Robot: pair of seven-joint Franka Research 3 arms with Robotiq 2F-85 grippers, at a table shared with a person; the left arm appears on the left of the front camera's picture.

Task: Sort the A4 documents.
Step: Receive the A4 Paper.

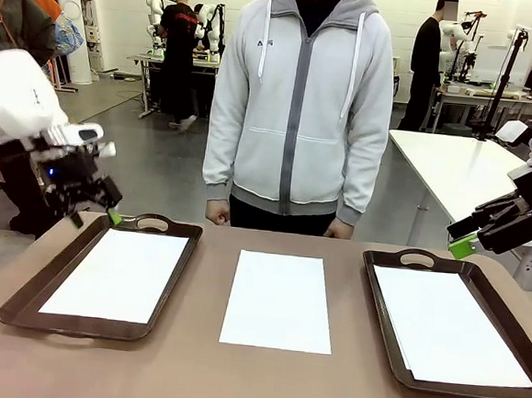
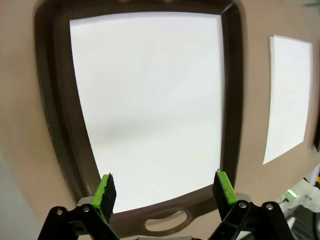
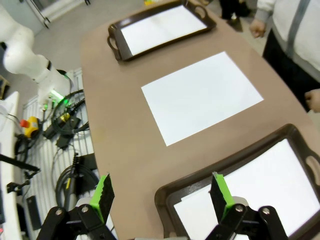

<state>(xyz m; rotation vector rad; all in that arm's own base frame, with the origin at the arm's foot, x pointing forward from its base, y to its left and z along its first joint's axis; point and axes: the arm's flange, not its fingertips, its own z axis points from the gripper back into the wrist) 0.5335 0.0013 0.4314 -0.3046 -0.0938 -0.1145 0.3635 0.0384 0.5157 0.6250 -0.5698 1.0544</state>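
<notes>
As far as I can judge from across the table [image 1: 261, 383], sorting is well along: the left tray [image 1: 28, 300] and the right tray [image 1: 383, 291] each hold A4 documents [image 1: 117, 275], while more than one sheet [image 1: 278, 301] lies loose between them, seemingly left to file. Each pincer, left [image 1: 95, 202] and right [image 1: 466, 238], hovers spread and empty above its tray's far end.
</notes>
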